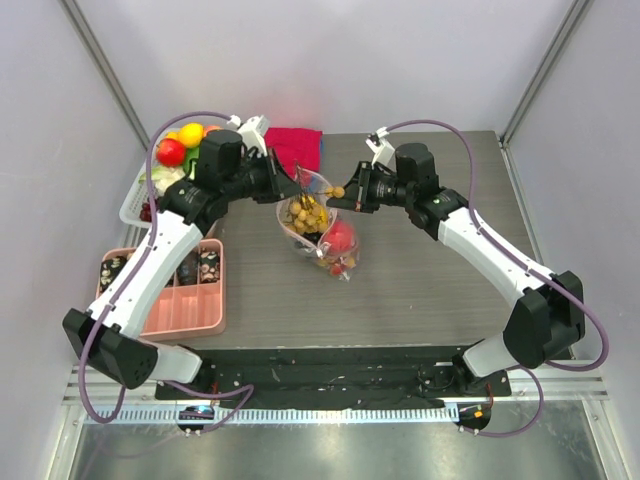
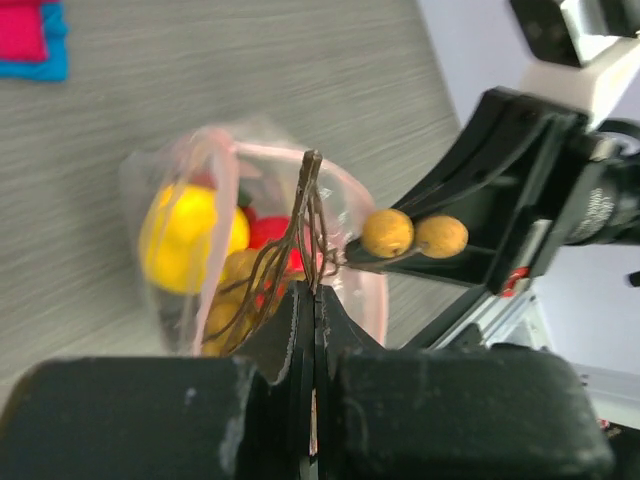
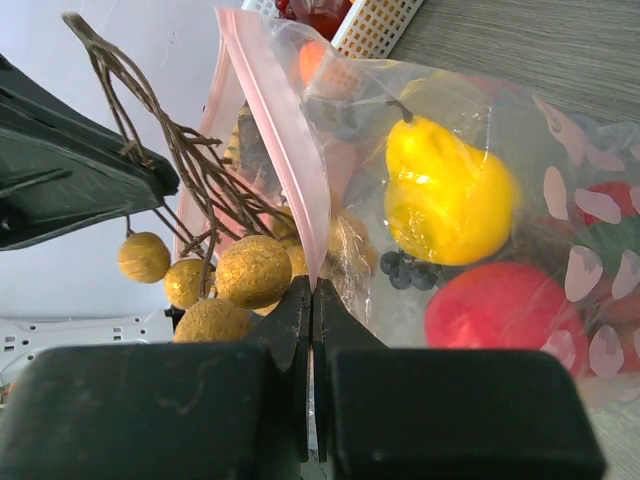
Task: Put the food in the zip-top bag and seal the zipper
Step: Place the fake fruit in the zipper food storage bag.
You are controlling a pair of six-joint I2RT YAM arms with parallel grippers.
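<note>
Two robot arms meet over the zip-top bag (image 1: pixel 322 232), each reaching in from its own side with the elbow bent outward and the wrist turned toward the bag's mouth. The left gripper (image 2: pixel 315 300) is clenched on the brown stems of a bunch of tan berries (image 3: pixel 245 270) over the mouth, and the stems rise from its jaw tips. The right gripper (image 3: pixel 312 295) is clamped tight on the zipper (image 3: pixel 283 150), the pale-pink strip running up and away from its jaws.

The bag lies on the grey table (image 1: pixel 430 290). Its long axis runs from the raised mouth at the far end, held by the right gripper, down to the bottom resting closer to the arm bases. The mouth gapes upward in a loop. Inside the bag sit a yellow pear (image 3: pixel 450 190), a red fruit (image 3: pixel 495 310) and a small cluster of dark grapes (image 3: pixel 410 268); the berry bunch hangs at the mouth, partly outside.

Beyond the bag lies a red folded cloth (image 1: pixel 295 148). Left of the bag stand a white basket (image 1: pixel 135 200) of more fruit and a pink divided tray (image 1: pixel 190 310).
</note>
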